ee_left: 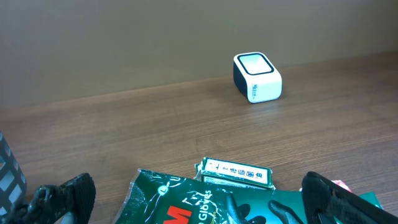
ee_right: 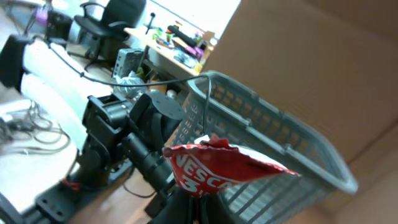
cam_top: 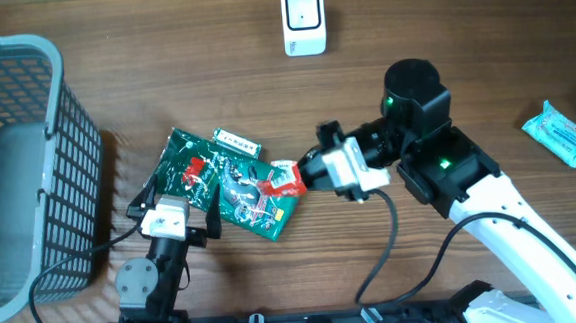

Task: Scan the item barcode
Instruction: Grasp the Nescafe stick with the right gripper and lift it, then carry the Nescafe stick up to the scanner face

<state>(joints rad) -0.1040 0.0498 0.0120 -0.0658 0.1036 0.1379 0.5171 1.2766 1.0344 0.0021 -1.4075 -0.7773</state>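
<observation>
A red Nescafé sachet (cam_top: 287,179) is pinched at one end by my right gripper (cam_top: 306,173), which is shut on it high above the table. In the right wrist view the sachet (ee_right: 224,167) sticks up from the closed fingers (ee_right: 186,205). The white barcode scanner (cam_top: 302,20) stands at the far middle of the table, well away from the sachet; it also shows in the left wrist view (ee_left: 257,77). My left gripper (cam_top: 167,217) hangs open over the near end of a green glove packet (cam_top: 209,178), its fingers (ee_left: 63,196) spread either side of the packet's near left corner.
A grey mesh basket (cam_top: 28,167) fills the left side. A small green-and-white box (cam_top: 237,142) lies against the glove packet's far edge. A blue packet (cam_top: 557,133) rests at the far right. Bare wood lies between the sachet and the scanner.
</observation>
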